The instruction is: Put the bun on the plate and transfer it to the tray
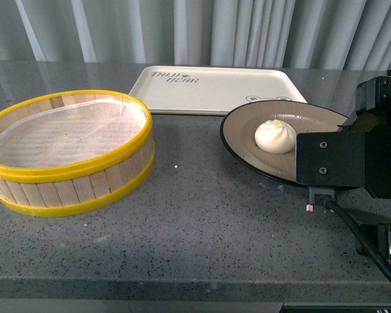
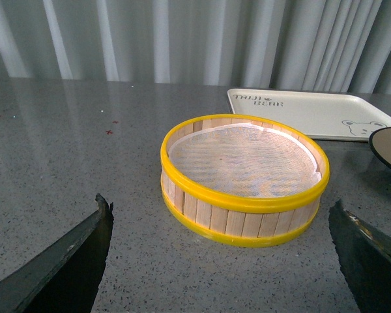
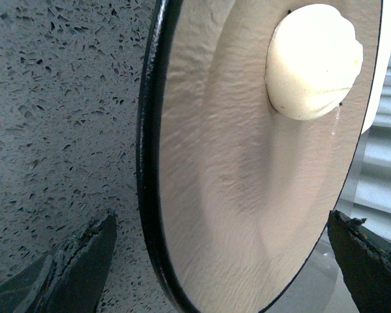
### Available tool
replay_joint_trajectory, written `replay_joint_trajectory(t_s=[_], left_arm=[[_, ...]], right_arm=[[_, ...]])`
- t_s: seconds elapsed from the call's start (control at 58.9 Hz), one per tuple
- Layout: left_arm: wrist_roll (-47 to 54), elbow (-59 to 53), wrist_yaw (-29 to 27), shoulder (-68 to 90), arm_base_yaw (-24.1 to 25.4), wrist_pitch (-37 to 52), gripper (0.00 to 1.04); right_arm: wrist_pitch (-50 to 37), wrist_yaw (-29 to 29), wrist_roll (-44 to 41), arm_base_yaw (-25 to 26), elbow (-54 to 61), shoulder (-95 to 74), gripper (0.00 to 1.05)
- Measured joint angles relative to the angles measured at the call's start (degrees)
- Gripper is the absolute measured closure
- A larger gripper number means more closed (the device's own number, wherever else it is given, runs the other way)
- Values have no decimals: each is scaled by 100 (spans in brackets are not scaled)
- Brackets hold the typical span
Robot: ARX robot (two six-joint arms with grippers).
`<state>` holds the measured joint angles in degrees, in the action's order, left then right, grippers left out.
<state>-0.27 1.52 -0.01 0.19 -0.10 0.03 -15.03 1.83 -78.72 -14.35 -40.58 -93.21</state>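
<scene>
- Where the front view opens onto the grey speckled countertop (image 1: 202, 222), we see the small cream-white pleated steamed bun (image 1: 275, 136) sitting near the middle of the round, shallow, beige plate (image 1: 238, 140) with its black rim.
- We place the plate at the right, just before the near right corner of the flat cream-white rectangular tray (image 1: 215, 91), which lies further back.
- We note that the black housing of the right arm (image 1: 342, 160) hides the plate's near right edge.
- We read the right gripper (image 3: 221, 218) as spread wide, the plate's rim lying between its fingers; contact we cannot tell.
- We read the left gripper (image 2: 219, 202) as equally spread and free, facing the round wooden steamer basket (image 2: 244, 179) with yellow hoops, which stands left of the plate.
</scene>
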Motion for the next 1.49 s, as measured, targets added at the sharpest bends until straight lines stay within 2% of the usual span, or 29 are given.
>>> replay_joint_trajectory(t_s=[0.102, 0.577, 0.679, 0.9, 1.121, 1.273, 1.375, 1.494], left_arm=[[0, 0, -2, 0, 0, 0, 7], [0, 0, 0, 0, 0, 0, 7], [0, 0, 0, 0, 0, 0, 7], [0, 0, -2, 0, 0, 0, 7], [0, 0, -2, 0, 0, 0, 7], [0, 0, -2, 0, 0, 0, 7], [0, 0, -2, 0, 0, 0, 7], [0, 0, -2, 0, 0, 0, 7]], right_arm=[[-74, -81, -55, 13, -28, -144, 10], [-1152, -173, -695, 92, 343, -431, 88], [-1534, -142, -859, 87, 507, -407, 100], [-2326, 0, -1008, -7, 1008, -310, 101], [-2632, -22, -1453, 59, 1357, 66, 101], [-2505, -264, -1919, 551, 1084, 254, 101], [-1974, -623, -1825, 918, 570, 245, 101], [-1766, -929, -1749, 1180, -17, -11, 101]])
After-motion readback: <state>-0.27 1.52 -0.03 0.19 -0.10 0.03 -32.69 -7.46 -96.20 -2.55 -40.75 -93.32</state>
